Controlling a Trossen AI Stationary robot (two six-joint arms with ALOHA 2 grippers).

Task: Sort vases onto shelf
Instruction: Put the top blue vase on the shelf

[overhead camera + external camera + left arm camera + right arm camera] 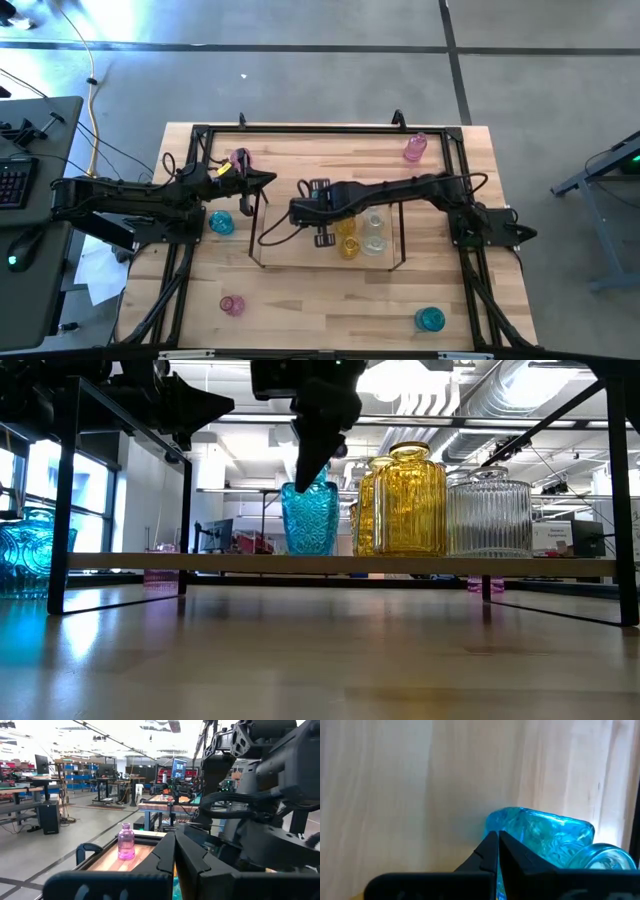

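- Right gripper (310, 465) is over the shelf (262, 243), fingers pinched together on nothing, beside a teal vase (309, 518). The wrist view shows the fingers meeting clear of the mouth, both outside the vase.
- The teal vase stands upright on the shelf, base apparently down on the clear surface. Judged step: placement, release already made.
- It sits just beside two yellow vases (405, 500), with two clear vases (489, 518) on their far side. Placing like colours side by side appears to be the sorting rule; teal starts a new group at the row's end.
- Left gripper (262, 181) hangs near the shelf's left end frame, fingers together, holding nothing. Judged waiting, kept out of the right arm's way.
- Still on the table, off the shelf: a pink vase (415, 148) at the far right, a pink one (240, 159) by the left arm, a teal one (221, 223) left of the shelf, a pink one (232, 305) and a teal one (430, 319) at the near edge.
- Risk: the neighbouring yellow vase is close; a sideways pull-out could knock it.
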